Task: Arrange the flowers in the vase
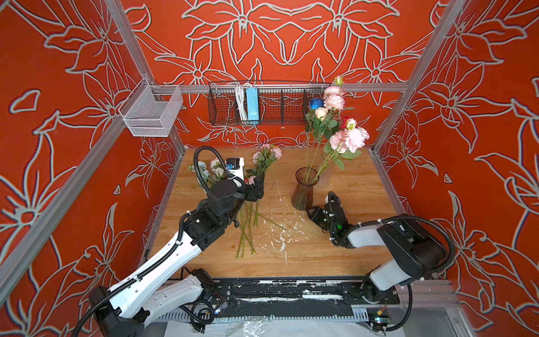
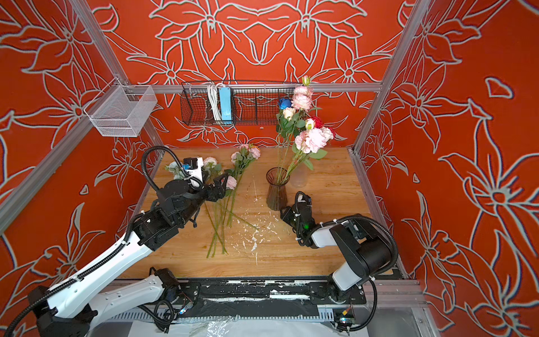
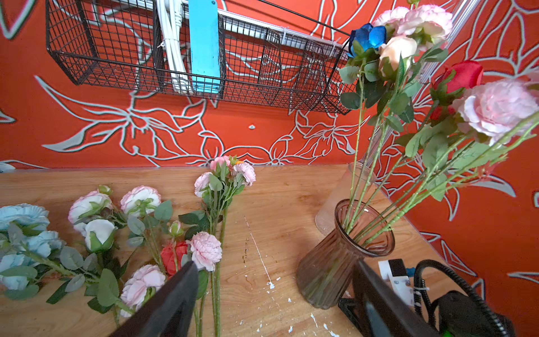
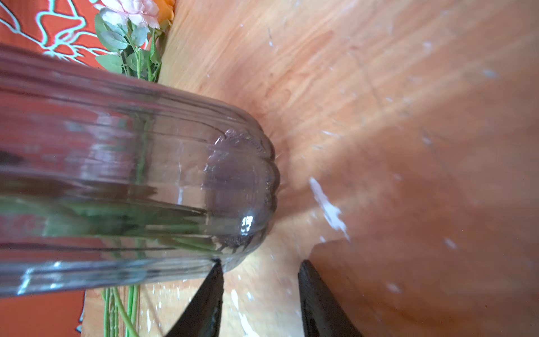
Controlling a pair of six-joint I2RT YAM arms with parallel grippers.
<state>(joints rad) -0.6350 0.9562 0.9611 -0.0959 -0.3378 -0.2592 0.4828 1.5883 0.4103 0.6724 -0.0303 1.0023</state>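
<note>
My left gripper (image 3: 274, 264) hangs over the loose flowers (image 3: 205, 251) on the left half of the wooden table (image 1: 335, 253). Its jaws are spread wide and hold nothing, and I judge it is poised there to straddle a stem for the next pick. Those flowers lie flat, their long stems running roughly front to back. The cut ends point toward the front edge where my arms are mounted and the heads toward the back wall, with the stems fanning and crossing low down. My right gripper (image 4: 260, 261) sits low on the table just beside the foot of the brown ribbed vase (image 1: 303, 189), jaws partly apart with only bare table between them. One fingertip is right at the vase's base, though I cannot tell whether it touches. I read that post as a brace, there to keep the vase from sliding or tipping when a stem goes in. The standing flowers (image 1: 350, 138) already in the vase rise nearly upright, leaning toward the back right corner, heads high above the rim.
</note>
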